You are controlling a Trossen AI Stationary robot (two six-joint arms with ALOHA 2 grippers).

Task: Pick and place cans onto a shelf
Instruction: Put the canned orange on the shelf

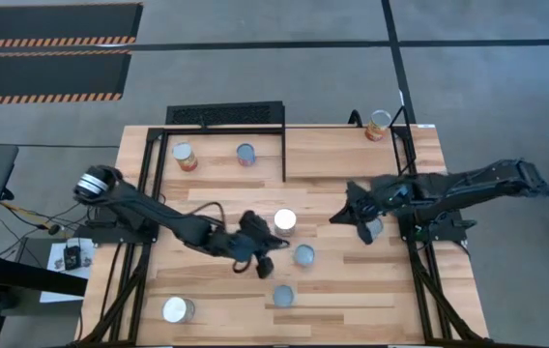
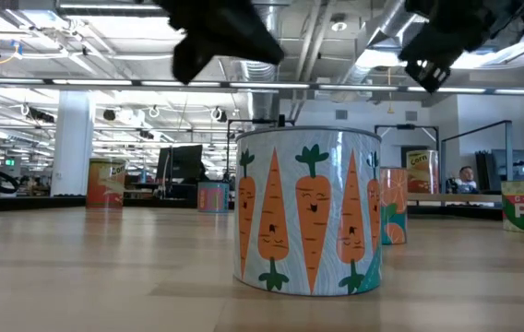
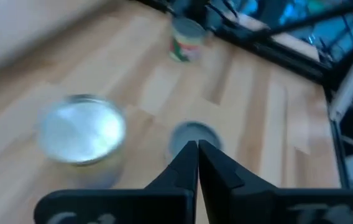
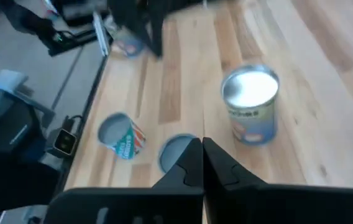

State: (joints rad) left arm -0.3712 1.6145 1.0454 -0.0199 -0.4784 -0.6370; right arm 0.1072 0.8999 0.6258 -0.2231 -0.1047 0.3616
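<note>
1. Cans: eight small cylindrical tins are spread over the light wooden plank shelf (image 1: 332, 184), which is edged by thin black frame bars.
2. Far side: an orange-labelled can (image 1: 185, 156), a grey-topped can (image 1: 245, 154), and an orange-red can (image 1: 378, 125) at the far right corner.
3. Middle: a bright white-topped can (image 1: 285, 220), a grey-topped can (image 1: 303, 255) just beside it, and another grey-topped can (image 1: 283, 295) nearer the front edge.
4. Front left: a silver-topped can (image 1: 177, 309). One more can (image 1: 375, 229) is partly hidden under the right arm.
5. Left gripper (image 1: 265, 259): clenched, grasping nothing, just left of the white-topped can and the middle grey-topped can; its wrist view shows the fingertips (image 3: 196, 149) pressed together.
6. Right gripper (image 1: 345, 215): clenched and empty, above the planks right of the white-topped can.
7. Low view: a carrot-printed can (image 2: 308, 211) stands upright on the wood.
</note>
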